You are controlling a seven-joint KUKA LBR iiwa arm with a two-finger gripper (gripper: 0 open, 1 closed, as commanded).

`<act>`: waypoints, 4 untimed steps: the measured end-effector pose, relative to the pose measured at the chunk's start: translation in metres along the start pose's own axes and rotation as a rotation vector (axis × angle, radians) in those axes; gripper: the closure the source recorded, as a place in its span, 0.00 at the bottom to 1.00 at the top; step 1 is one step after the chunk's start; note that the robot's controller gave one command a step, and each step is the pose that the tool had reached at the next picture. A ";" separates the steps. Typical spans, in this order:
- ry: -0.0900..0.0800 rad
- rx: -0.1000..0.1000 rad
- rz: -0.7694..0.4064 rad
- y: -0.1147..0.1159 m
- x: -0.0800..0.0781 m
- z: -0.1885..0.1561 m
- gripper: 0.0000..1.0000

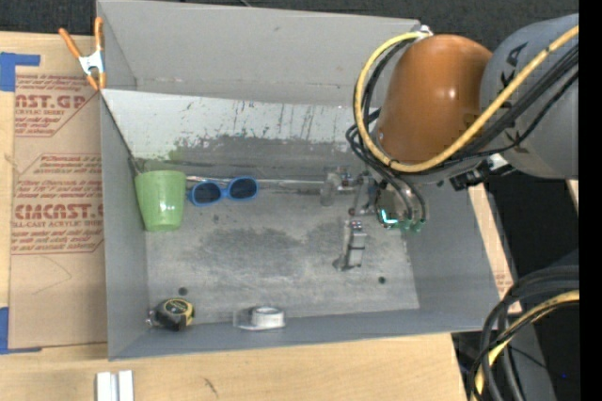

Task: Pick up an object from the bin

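Observation:
My gripper (343, 220) hangs low over the right half of the bin floor. Its two metal fingers stand apart, open, with bare floor between them. A pair of blue-framed sunglasses (224, 191) lies to its left near the back wall, and a thin rod behind them runs right toward the upper fingertip (331, 187). Whether the rod touches that fingertip I cannot tell. A green plastic cup (160, 199) lies on its side against the left wall, beside the sunglasses.
A small black and yellow tape measure (173, 313) lies in the front left corner. A clear, whitish small object (260, 318) rests by the front wall. The arm with its orange dome and cables covers the bin's right side.

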State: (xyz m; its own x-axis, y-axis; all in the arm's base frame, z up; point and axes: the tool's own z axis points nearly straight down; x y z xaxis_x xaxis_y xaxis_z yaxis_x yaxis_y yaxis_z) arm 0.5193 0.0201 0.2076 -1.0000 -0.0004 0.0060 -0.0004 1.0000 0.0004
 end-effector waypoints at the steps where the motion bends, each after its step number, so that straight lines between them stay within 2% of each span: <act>1: -0.006 0.000 0.046 -0.022 0.014 -0.007 0.00; 2: -0.006 0.000 0.376 -0.072 0.002 0.017 0.00; 3: -0.002 0.000 0.137 -0.092 0.012 0.103 0.00; 4: -0.014 0.004 0.114 -0.168 -0.078 0.099 0.00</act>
State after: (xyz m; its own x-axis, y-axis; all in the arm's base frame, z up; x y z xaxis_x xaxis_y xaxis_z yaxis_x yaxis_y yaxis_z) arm 0.5968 -0.1474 0.1077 -0.9935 0.1131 -0.0087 0.1131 0.9936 -0.0033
